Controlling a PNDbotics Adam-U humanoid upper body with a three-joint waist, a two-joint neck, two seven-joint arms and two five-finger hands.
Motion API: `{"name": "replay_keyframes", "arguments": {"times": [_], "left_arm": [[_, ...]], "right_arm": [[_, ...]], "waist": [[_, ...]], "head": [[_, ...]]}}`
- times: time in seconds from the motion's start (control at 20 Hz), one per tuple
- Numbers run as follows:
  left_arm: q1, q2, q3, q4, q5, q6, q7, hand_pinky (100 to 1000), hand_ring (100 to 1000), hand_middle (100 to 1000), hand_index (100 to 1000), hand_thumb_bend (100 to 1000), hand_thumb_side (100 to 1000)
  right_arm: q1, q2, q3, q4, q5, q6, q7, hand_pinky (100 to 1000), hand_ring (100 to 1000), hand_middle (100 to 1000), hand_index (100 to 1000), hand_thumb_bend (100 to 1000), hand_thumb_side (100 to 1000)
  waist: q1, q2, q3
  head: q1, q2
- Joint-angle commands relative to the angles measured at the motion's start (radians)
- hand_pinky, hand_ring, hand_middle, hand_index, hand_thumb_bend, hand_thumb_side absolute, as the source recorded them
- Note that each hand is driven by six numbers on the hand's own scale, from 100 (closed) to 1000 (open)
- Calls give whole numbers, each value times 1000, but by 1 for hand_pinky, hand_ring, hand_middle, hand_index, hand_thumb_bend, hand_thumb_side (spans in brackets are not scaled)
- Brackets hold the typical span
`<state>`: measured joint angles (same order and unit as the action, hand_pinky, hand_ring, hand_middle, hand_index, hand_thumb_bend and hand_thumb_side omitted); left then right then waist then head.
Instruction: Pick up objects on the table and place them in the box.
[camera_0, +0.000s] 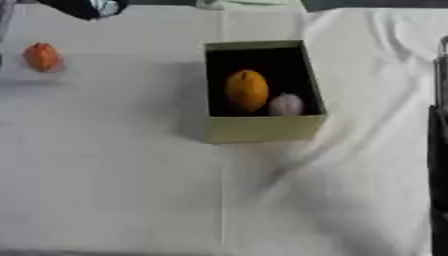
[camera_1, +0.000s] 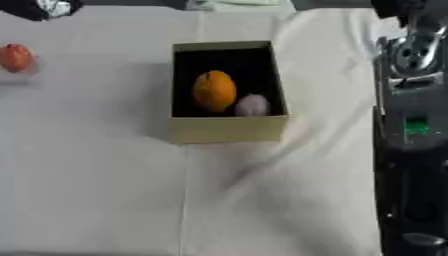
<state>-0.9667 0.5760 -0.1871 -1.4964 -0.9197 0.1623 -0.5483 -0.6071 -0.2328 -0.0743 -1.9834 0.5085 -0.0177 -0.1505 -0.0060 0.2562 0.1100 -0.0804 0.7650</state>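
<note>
White cloth (camera_0: 114, 175) covers table, creased near right of centre. Olive box (camera_0: 262, 129) at centre holds orange fruit (camera_0: 246, 90) touching small pale round thing (camera_0: 285, 105). Another orange-red fruit (camera_0: 41, 56) far left on cloth. Right arm (camera_1: 411, 125) along right edge; hand state cannot tell.

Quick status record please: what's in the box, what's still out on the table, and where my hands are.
box: olive cardboard box, open top, near the middle of the table
in box: orange fruit with a small pale round object beside it on the right
left on table: one small orange-red fruit, far left, well apart from the box
table: white cloth, wrinkled to the right of the box
right arm: dark arm along the right edge; hand not visible
left hand: partly in view at the top left edge
</note>
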Motion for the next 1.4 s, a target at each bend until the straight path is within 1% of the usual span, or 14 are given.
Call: {"name": "replay_keyframes", "arguments": {"times": [0.05, 0.2, 0.25, 0.3, 0.5, 0.75, 0.9, 0.95, 1.1, 1.25, 1.4], "left_arm": [[-13, 71, 26, 74, -14, -8, 13, 637, 783, 831, 898, 533, 281], [-13, 92, 29, 149, -24, -29, 9, 660, 801, 848, 907, 596, 274], [-12, 97, 30, 171, -30, -35, 6, 663, 804, 851, 908, 605, 245], [-11, 101, 31, 191, -37, -41, 5, 666, 806, 853, 910, 613, 281], [-11, 107, 46, 272, -59, -47, 8, 674, 812, 859, 913, 630, 288], [-32, 96, 72, 386, -91, -33, 31, 674, 814, 859, 912, 634, 264], [-52, 83, 88, 469, -122, -19, 53, 671, 812, 858, 910, 622, 253], [-60, 78, 96, 498, -131, -14, 62, 665, 808, 856, 907, 610, 236], [-80, 66, 115, 577, -156, -4, 95, 661, 806, 853, 903, 611, 212], [-94, 60, 131, 637, -169, -3, 114, 656, 804, 851, 898, 614, 210], [-103, 56, 143, 674, -183, 2, 137, 647, 798, 847, 897, 582, 185]], "right_arm": [[-17, -22, -6, -17, 5, 3, 0, 846, 819, 727, 807, 100, 747], [-19, -23, -6, -17, 5, 5, 1, 846, 819, 727, 807, 100, 747], [-19, -24, -6, -17, 4, 5, 1, 846, 819, 727, 807, 100, 747], [-19, -24, -6, -17, 4, 6, 1, 846, 819, 727, 807, 100, 748], [-19, -25, -7, -17, 4, 7, 1, 846, 818, 727, 807, 100, 748], [-20, -25, -7, -17, 3, 7, 1, 846, 818, 726, 806, 100, 749], [-21, -26, -7, -17, 1, 8, 1, 846, 818, 726, 806, 100, 750], [-21, -26, -6, -17, 0, 8, 1, 846, 818, 726, 806, 100, 750], [-24, -27, -7, -17, -3, 9, 1, 846, 818, 725, 806, 100, 751], [-26, -28, -7, -17, -6, 10, 0, 847, 817, 724, 806, 100, 753], [-30, -30, -7, -17, -9, 11, 1, 847, 817, 724, 806, 100, 754]], "waist": [[-1, -22, 1], [-3, -21, 1], [-4, -20, 1], [-4, -20, 1], [-5, -19, -1], [-6, -16, -2], [-7, -12, -2], [-8, -10, -3], [-9, -3, -6], [-11, 6, -9], [-13, 15, -13]], "head": [[0, 5], [0, 5], [-1, 5], [-1, 5], [-1, 5], [6, 5], [13, 5], [16, 5], [25, 5], [32, 5], [38, 5]]}}
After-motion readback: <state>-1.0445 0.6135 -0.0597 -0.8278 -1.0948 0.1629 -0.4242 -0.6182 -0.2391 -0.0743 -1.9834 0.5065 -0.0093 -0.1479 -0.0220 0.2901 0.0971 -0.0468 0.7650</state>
